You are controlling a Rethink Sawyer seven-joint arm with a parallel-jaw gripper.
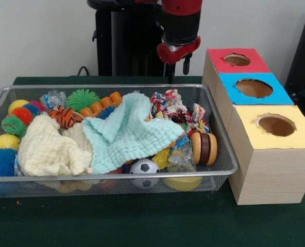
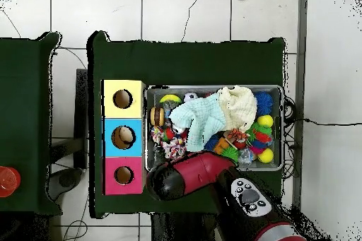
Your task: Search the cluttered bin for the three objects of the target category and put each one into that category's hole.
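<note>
The cluttered bin (image 1: pixel 111 177), a silver wire-mesh basket, holds a mint cloth (image 1: pixel 126 131), a cream cloth (image 1: pixel 49 146), a small soccer ball (image 1: pixel 144 169), a wooden yo-yo (image 1: pixel 204 149), a green spiky ball (image 1: pixel 82 98), a striped tiger toy (image 1: pixel 65 117), a coloured rope toy (image 1: pixel 168 103) and several balls. My gripper (image 1: pixel 178 69) hangs open and empty above the bin's far rim, near the red-topped box (image 1: pixel 236 60). In the overhead view the arm (image 2: pixel 201 174) hides the gripper at the corner of the bin (image 2: pixel 212 87).
Three wooden boxes with holes stand in a row beside the bin: red top, blue top (image 1: pixel 253 88), yellow top (image 1: pixel 276 126). In the overhead view something pale shows in the hole of the blue box (image 2: pixel 122 137). The table has a dark green cover (image 1: pixel 142 221).
</note>
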